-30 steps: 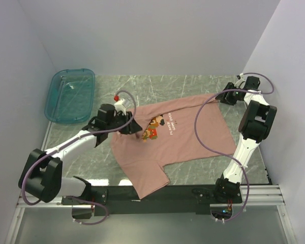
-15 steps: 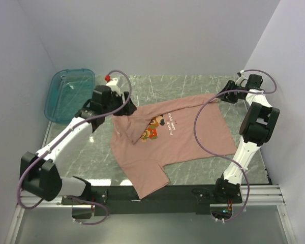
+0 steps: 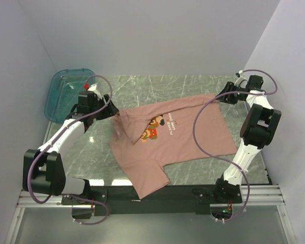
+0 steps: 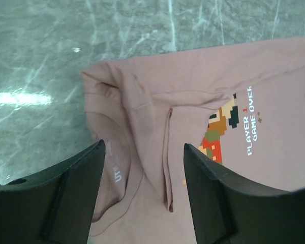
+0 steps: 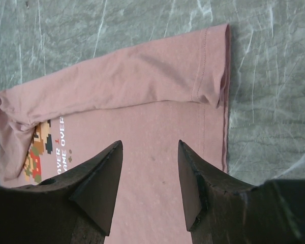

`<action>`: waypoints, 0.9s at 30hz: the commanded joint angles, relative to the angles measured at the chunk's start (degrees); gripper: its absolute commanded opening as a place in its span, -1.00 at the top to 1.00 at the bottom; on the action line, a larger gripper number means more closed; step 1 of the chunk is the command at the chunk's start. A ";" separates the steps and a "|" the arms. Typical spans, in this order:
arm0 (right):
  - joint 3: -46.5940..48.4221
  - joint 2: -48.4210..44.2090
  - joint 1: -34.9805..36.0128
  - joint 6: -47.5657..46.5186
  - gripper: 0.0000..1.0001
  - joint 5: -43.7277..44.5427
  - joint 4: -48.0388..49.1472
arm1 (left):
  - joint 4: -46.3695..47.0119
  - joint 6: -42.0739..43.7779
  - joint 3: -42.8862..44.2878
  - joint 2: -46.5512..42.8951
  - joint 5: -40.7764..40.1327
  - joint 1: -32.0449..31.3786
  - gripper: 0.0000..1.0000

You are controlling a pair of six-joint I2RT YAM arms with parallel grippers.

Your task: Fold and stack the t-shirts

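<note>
The dusty-pink t-shirt [image 3: 173, 137] lay spread front-up on the marbled tabletop [image 3: 91, 147], with its neck to the left and its hem to the right. Its far side was folded inward over the chest as a long band [image 3: 168, 105], whose edge reached the pixel-art character [image 3: 151, 129] beside the white text [image 3: 173, 124]. The near sleeve [image 3: 148, 179] stuck out flat toward the table's near edge. The collar [image 4: 114, 170] was rumpled, with small print showing inside it.
</note>
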 commanded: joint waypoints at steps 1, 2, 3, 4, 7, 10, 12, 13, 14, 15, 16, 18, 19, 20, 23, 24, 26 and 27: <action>-0.34 -2.46 -0.19 -1.25 -0.10 -1.28 0.21 | 5.53 -3.16 -2.14 -3.65 -0.54 2.09 -0.37; -0.43 -2.46 -0.19 -1.43 -0.09 -1.28 0.21 | 6.06 -3.69 -2.41 -3.83 -0.72 2.27 -0.37; -0.51 -2.46 -0.19 -1.43 -0.09 -1.37 0.21 | 6.33 -4.65 -2.67 -3.84 -1.15 2.45 -0.37; -0.60 -2.54 -0.19 -1.43 -0.10 -1.46 0.30 | 6.68 -5.10 -3.02 -3.75 -1.51 2.62 -0.37; -0.69 -2.55 -0.19 -1.43 -0.10 -1.64 0.30 | 7.73 -6.33 -3.55 -3.14 -1.60 2.80 -0.37; -0.87 -2.55 -0.19 -1.69 -0.10 -1.72 0.39 | 7.91 -6.42 -3.73 -2.61 -2.12 2.89 -0.37; -0.87 -2.55 -0.19 -1.96 -0.10 -1.72 0.13 | 7.56 -5.98 -3.99 -2.52 -4.05 2.97 -0.36; -0.78 -2.37 -0.19 -2.04 -0.10 -1.72 0.04 | 7.56 -5.72 -4.43 -2.34 -4.67 3.06 -0.36; -0.78 -2.28 -0.28 -2.13 -0.10 -1.72 -0.05 | 7.47 -5.54 -4.78 -2.52 -6.33 3.06 -0.36; -0.78 -2.19 -0.19 -2.22 -0.10 -1.81 -0.14 | 7.82 -5.72 -5.13 -2.52 -6.60 3.24 -0.36; -0.61 -2.19 -0.19 -2.22 -0.10 -1.90 -0.31 | 8.09 -5.72 -5.74 -2.43 -6.78 3.41 -0.35; -0.60 -2.02 -0.19 -2.31 -0.10 -1.90 -0.32 | 8.44 -5.89 -6.19 -2.43 -7.57 3.50 -0.33; -0.60 -1.93 -0.19 -2.31 -0.10 -1.99 -0.40 | 8.61 -5.81 -6.28 -2.08 -7.66 3.59 -0.31; -0.60 -1.93 -0.28 -2.40 -0.10 -2.08 -0.49 | 8.62 -5.72 -6.37 -1.73 -7.84 3.59 -0.28; -0.52 -1.84 -0.28 -2.48 -0.10 -2.16 -0.49 | 8.27 -5.02 -6.28 -0.94 -8.80 3.68 -0.24; -0.52 -1.76 -0.28 -2.57 -0.10 -2.16 -0.58 | 8.18 -4.84 -6.28 -1.02 -8.98 3.68 -0.24; -0.52 -1.67 -0.37 -2.66 -0.10 -2.25 -0.67 | 8.00 -4.49 -6.19 -0.76 -9.24 3.68 -0.23; -0.43 -1.58 -0.37 -2.66 -0.10 -2.25 -0.75 | 7.83 -4.23 -6.02 -0.67 -9.33 3.68 -0.23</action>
